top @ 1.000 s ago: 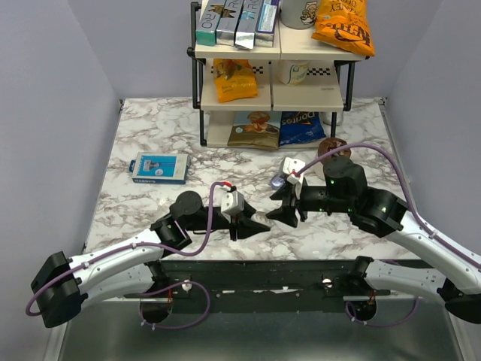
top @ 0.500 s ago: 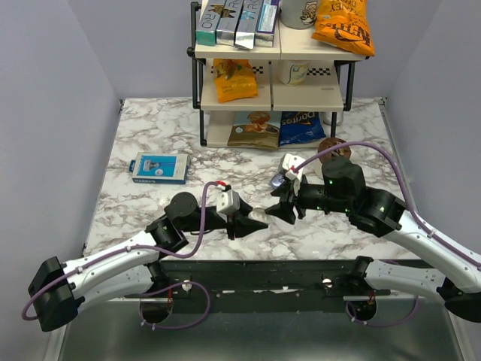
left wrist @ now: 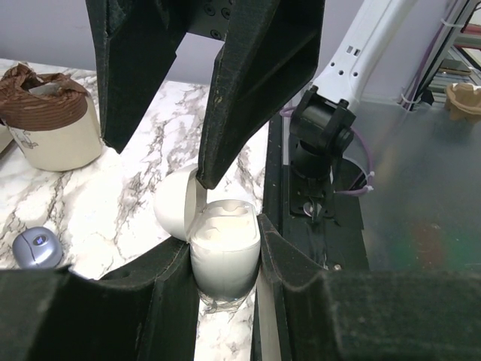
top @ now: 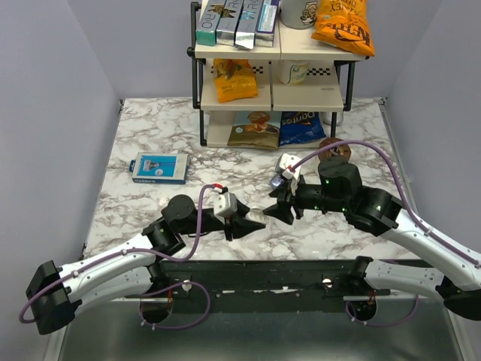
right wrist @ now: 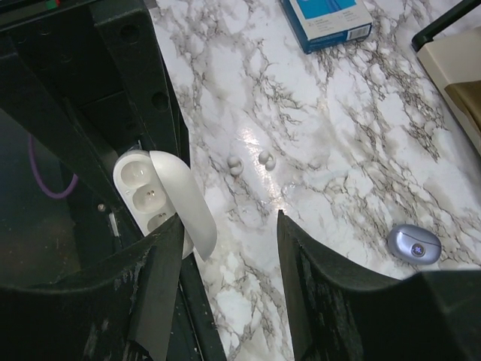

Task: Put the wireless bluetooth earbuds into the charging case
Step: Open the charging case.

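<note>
At the far left, a blue box (top: 158, 168) is seen lying flat on the tabletop (top: 150, 124), well apart from the work. The left hand (top: 245, 223) is closed tight on the white charging case (left wrist: 224, 256). The case is held by the near edge, with its lid swung back and both little cups bare. The earbuds (right wrist: 264, 158) are seen side by side on the tabletop, just past the case. The right hand (top: 280, 212) is open and nothing is held in it; one finger tip is set against the lid.

It is judged that a bud must be picked up next. The case should be held steady, cups facing up. The right hand should be lowered straight over one bud, a finger on each side. It should be closed softly, since the buds are tiny and may roll.

A bud dropped this close to the edge could be lost over it. Bare room is seen around the buds. A small purple-blue pod (right wrist: 413, 244) and a brown-wrapped cup (left wrist: 49, 128) are near on the right and should not be bumped.
</note>
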